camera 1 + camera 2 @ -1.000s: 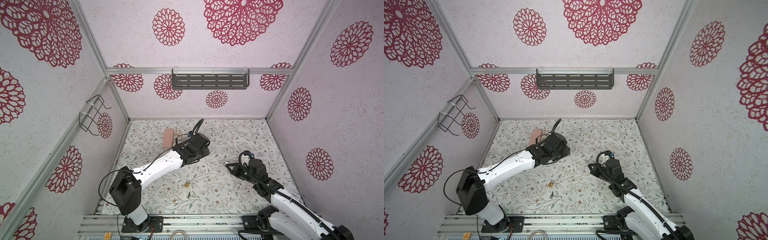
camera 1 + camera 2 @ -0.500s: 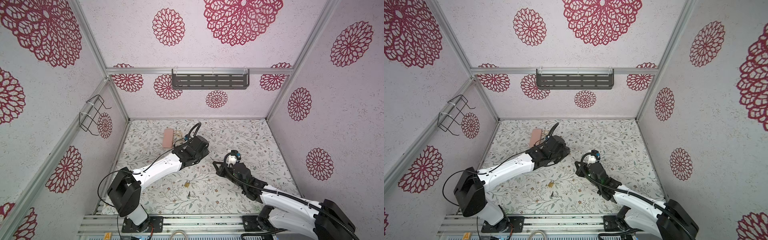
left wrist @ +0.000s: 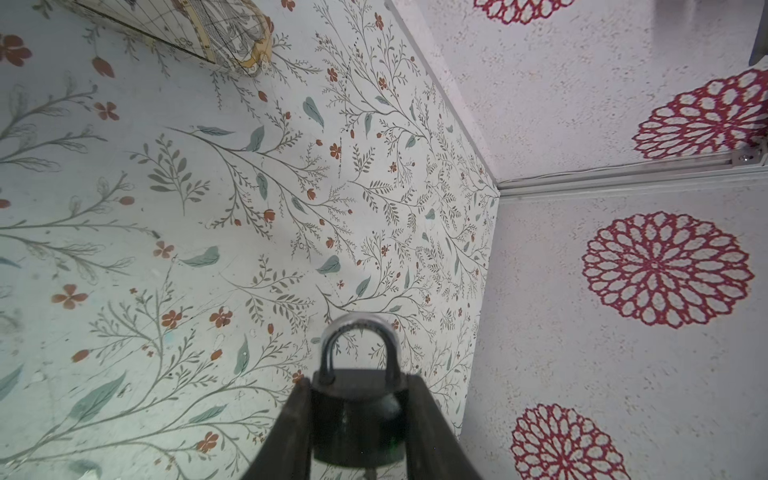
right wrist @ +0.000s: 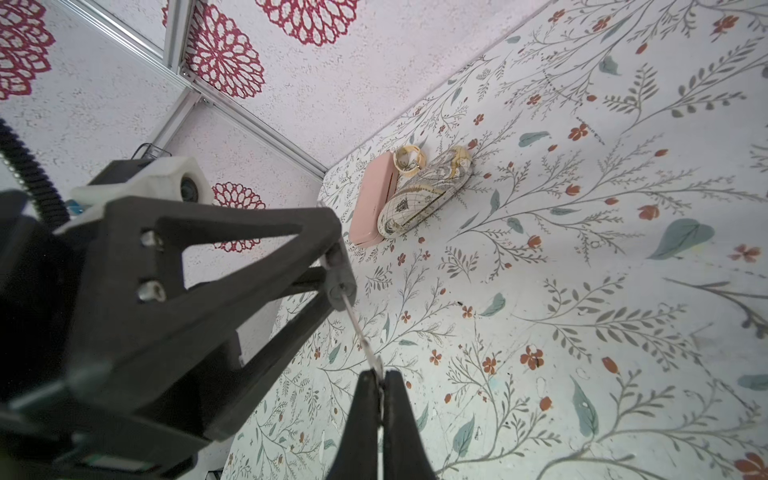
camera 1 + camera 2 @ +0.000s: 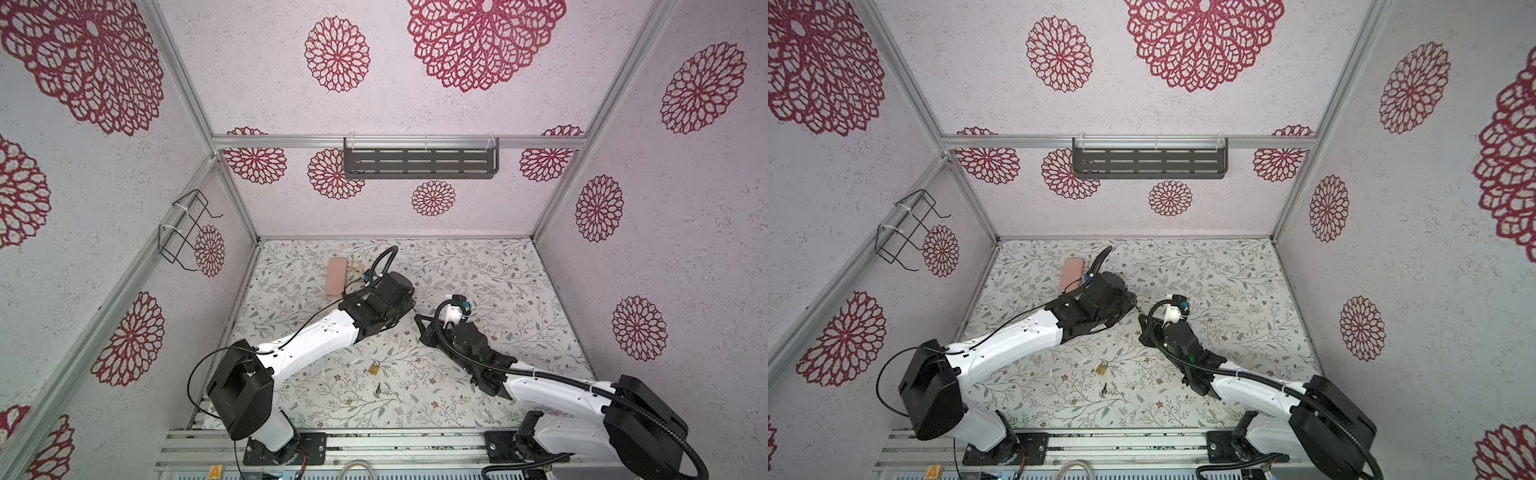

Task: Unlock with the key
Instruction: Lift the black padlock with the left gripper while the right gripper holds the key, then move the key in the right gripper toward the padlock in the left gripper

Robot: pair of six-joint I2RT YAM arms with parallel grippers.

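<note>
The left tool [image 3: 358, 388] is clamped on the body of a black padlock [image 3: 357, 419], whose silver shackle is closed and points away from the tool. The right tool [image 4: 380, 386] is pinched tight on a thin metal key [image 4: 359, 332]. The key's tip meets the padlock's underside, but how far it has entered cannot be told. Both tools meet over the middle of the surface [image 5: 478, 291]. A brass padlock [image 5: 375, 368] and a small dark key [image 5: 379, 389] lie near the front edge. A pink case [image 5: 336, 276] lies toward the back left corner.
</note>
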